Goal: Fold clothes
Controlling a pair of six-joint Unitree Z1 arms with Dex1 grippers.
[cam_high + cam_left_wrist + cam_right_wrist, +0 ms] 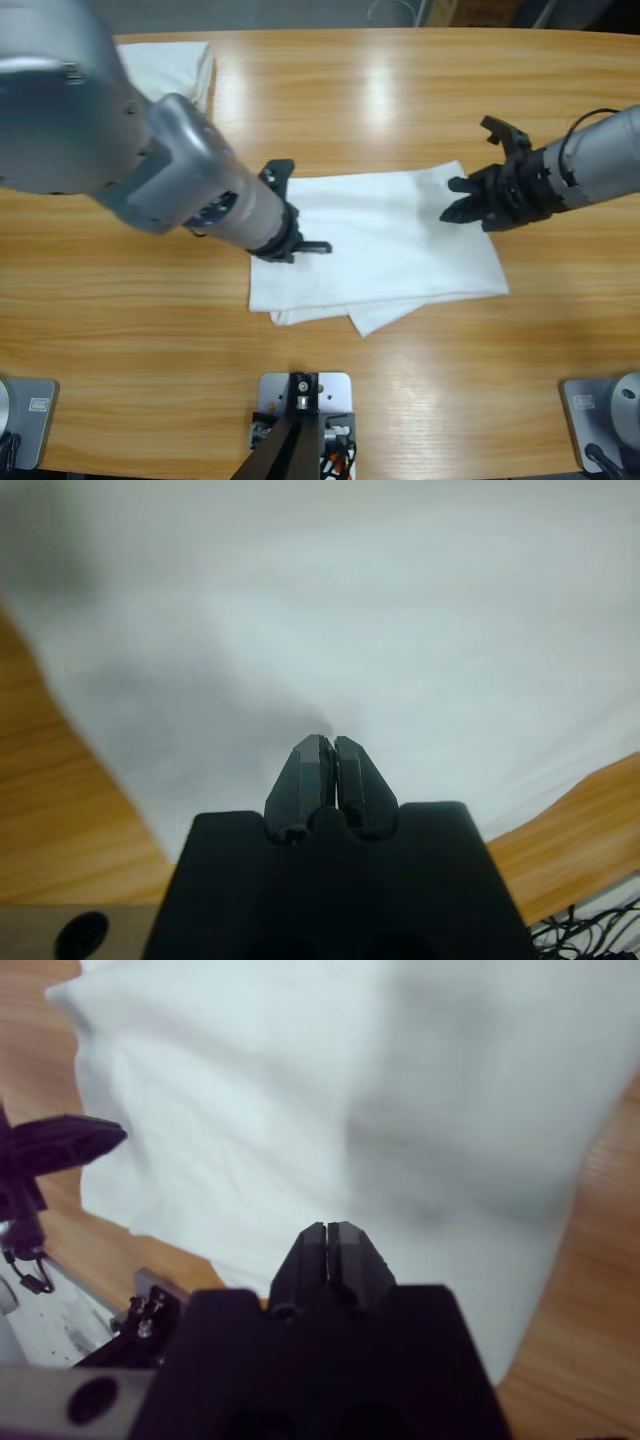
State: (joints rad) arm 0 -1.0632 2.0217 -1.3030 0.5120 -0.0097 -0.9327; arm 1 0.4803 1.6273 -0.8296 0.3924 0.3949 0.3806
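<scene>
Shirt (385, 245): you see it folded flat on the tabletop (400, 100).
Left pincer (300, 245): jaws together, over its left edge.
Right pincer (462, 205): jaws together, over its right edge.
Second shirt (175, 65): folded, far corner.

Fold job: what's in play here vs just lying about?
In play:
- folded white T-shirt at table centre
- left hand, shut, over its left side
- right hand, shut, over its right side

Lying about:
- second white garment, far left corner
- wooden table

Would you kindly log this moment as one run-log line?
stage: mid-fold | folded T-shirt flat mid-table | left gripper over its left edge, jaws shut | right gripper over its right side, jaws shut | second shirt far corner
</scene>
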